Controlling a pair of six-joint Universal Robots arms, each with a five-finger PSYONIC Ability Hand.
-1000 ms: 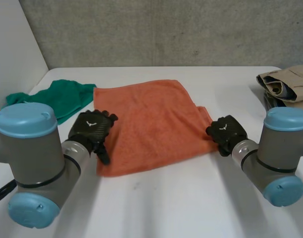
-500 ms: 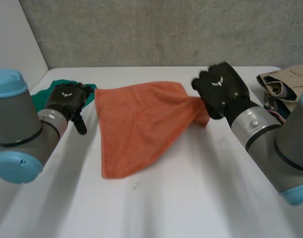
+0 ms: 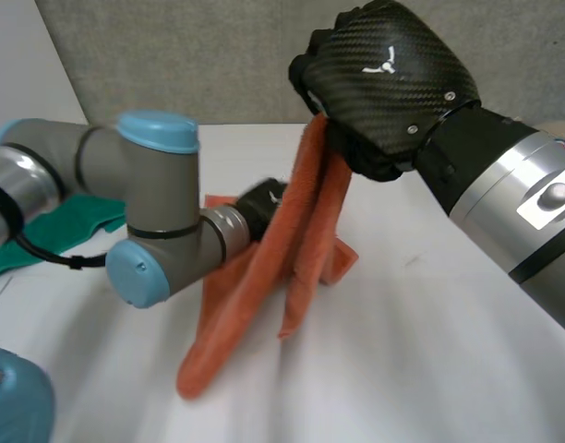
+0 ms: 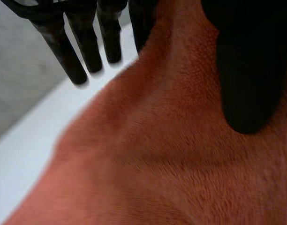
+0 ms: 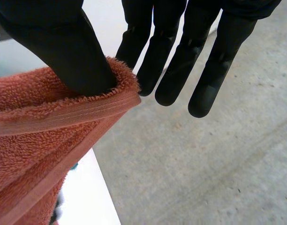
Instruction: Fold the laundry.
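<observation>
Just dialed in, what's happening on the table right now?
The right robot hand pinches a hemmed edge of the orange towel and holds it high, so the towel hangs with its lower end on the white table. The left robot hand is against the hanging towel partway down. A green cloth lies beside the left arm.

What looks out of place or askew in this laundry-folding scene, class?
The orange towel is not flat: the right robot hand pinches its hem and holds it up, so it hangs bunched in uneven folds, its lower end trailing on the table.
</observation>
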